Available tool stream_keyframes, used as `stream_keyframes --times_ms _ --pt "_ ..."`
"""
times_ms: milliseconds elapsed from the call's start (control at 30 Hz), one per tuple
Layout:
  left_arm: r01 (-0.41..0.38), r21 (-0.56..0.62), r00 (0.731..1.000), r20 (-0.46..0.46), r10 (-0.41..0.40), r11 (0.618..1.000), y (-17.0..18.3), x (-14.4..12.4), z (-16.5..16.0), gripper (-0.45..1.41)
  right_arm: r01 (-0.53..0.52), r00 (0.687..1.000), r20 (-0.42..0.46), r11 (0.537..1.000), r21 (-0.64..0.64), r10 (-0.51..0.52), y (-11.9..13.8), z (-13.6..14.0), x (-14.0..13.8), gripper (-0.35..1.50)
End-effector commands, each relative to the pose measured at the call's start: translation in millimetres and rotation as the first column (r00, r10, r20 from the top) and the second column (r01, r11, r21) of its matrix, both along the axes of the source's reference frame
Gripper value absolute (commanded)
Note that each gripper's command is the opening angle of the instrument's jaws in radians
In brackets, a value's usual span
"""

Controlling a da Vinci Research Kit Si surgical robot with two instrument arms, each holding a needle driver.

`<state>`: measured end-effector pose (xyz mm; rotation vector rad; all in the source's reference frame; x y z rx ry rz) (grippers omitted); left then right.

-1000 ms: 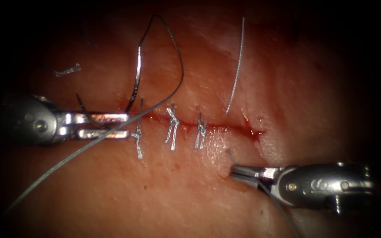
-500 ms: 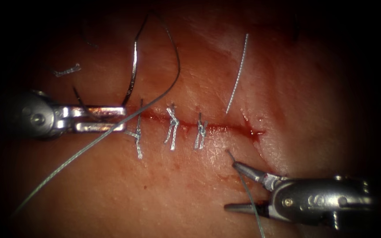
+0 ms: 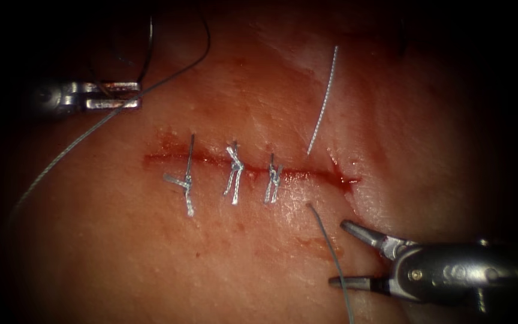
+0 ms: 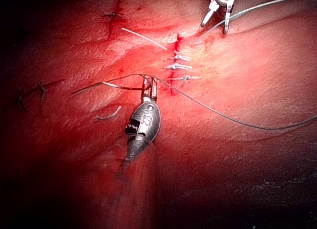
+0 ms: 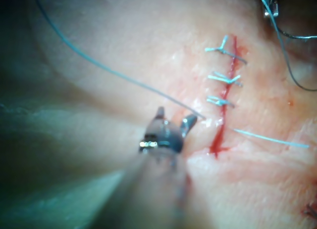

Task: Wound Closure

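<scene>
The cut [image 3: 253, 168] runs across the tissue [image 3: 241, 258] and carries three knotted stitches [image 3: 234, 174]. My left tool [image 3: 138, 95] is up and to the left of the cut's left end, clear of the tissue, jaws shut on the dark curved needle [image 3: 148, 51]; where along its curve is hard to tell. The thread [image 3: 79, 141] trails from the needle down to the left. Below the cut's right end, my right tool [image 3: 337, 252] stands open and holds nothing. A thread strand [image 3: 325, 237] leaves the tissue there and passes its tips. The left tool [image 4: 148, 81] grips the needle [image 4: 106, 84]; the right tool [image 5: 176, 115] gapes.
A pale thread tail [image 3: 325, 96] lies on the tissue above the cut near its right end. Red fluid [image 3: 346, 180] pools at the cut's right end. The right tool [image 4: 214, 28] also appears beyond the stitches in the left wrist view.
My left tool has carried the needle up and left, away from the cut's left end, drawing thread along. My right tool's jaws opened, let go of the thread and drew back slightly right.
</scene>
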<state>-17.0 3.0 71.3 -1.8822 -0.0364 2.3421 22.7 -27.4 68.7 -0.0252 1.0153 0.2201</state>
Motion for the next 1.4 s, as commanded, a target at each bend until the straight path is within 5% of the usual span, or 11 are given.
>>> stream_keyframes --times_ms 33,133,267,400,567,800,867,1067,1133,1300,1400 --pt "0.001 0.005 1.0 -0.006 -0.001 1.0 -0.1 -0.2 1.1 -0.45 0.001 1.0 -0.002 1.0 0.001 -0.001 -0.3 0.5 0.7 1.35" --pt "0.009 0.072 0.999 -0.031 -0.007 0.997 -0.3 0.5 2.2 0.04 -0.001 1.0 -0.001 1.0 0.0 0.001 -0.3 0.5 0.7 1.35" --pt "0.039 0.292 0.998 -0.054 -0.024 0.956 -0.2 0.6 1.9 1.01 -0.003 1.0 0.0 1.0 -0.001 0.003 -0.3 0.5 0.6 1.35" --pt "0.051 0.402 0.995 -0.103 -0.01 0.914 0.6 1.2 -0.2 1.16 -0.006 1.0 -0.001 1.0 0.004 0.006 -0.3 0.6 0.3 1.35" --pt "0.096 0.415 0.977 -0.215 -0.005 0.905 3.4 2.0 -5.3 1.15 -0.011 1.0 0.0 1.0 0.008 0.011 -0.3 0.6 0.2 1.35" --pt "0.123 0.179 0.947 -0.316 -0.062 0.976 7.3 2.2 -10.3 0.84 -0.012 1.0 0.0 1.0 0.009 0.012 -0.1 0.5 -0.4 1.33" --pt "0.084 0.098 0.91 -0.413 -0.036 0.992 7.6 2.4 -10.5 0.68 -0.013 1.0 -0.003 1.0 0.01 0.013 0.1 0.4 -0.7 1.33" --pt "-0.08 0.031 0.799 -0.595 0.083 0.996 6.6 2.4 -10.1 0.56 -0.029 1.0 0.009 0.999 0.013 0.029 1.2 0.0 -1.5 1.33" --pt "-0.081 0.023 0.789 -0.61 0.078 0.996 6.1 2.4 -10.1 0.54 -0.033 0.999 0.011 0.999 0.015 0.033 1.6 0.0 -1.8 1.33" --pt "-0.067 0.031 0.799 -0.597 0.073 0.997 4.8 1.2 -11.6 0.56 -0.048 0.999 0.018 0.999 0.018 0.047 2.4 -0.4 -2.2 1.33" --pt "0.006 0.13 0.909 -0.414 0.049 0.992 2.3 -3.2 -13.2 0.51 -0.06 0.998 0.022 0.998 0.026 0.06 2.9 -0.5 -2.5 1.31"
